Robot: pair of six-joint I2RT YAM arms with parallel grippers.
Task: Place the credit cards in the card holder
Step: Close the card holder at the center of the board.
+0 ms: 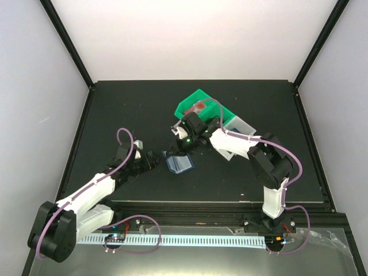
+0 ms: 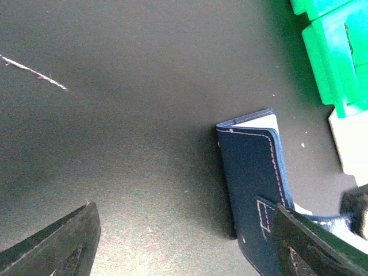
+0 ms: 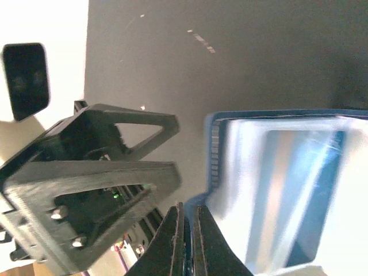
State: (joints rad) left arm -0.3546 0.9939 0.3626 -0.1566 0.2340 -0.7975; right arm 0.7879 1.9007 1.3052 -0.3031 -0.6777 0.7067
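Observation:
The card holder (image 1: 180,163) is a dark blue wallet lying on the black table between the two grippers. In the left wrist view its stitched dark cover (image 2: 253,172) lies beside my right-hand finger. My left gripper (image 1: 157,156) is wide open and empty (image 2: 184,214), just left of the holder. My right gripper (image 1: 178,144) is shut on a thin dark blue edge of the holder (image 3: 187,241). The holder's pale blue clear sleeves (image 3: 287,190) stand open beside its fingers. A red-and-white credit card (image 1: 198,107) lies in the green tray; other cards are hidden.
The green and white compartment tray (image 1: 210,103) sits behind the right gripper, its white part (image 1: 240,123) to the right; its green wall shows in the left wrist view (image 2: 328,52). The left gripper's black frame (image 3: 98,172) fills the left of the right wrist view.

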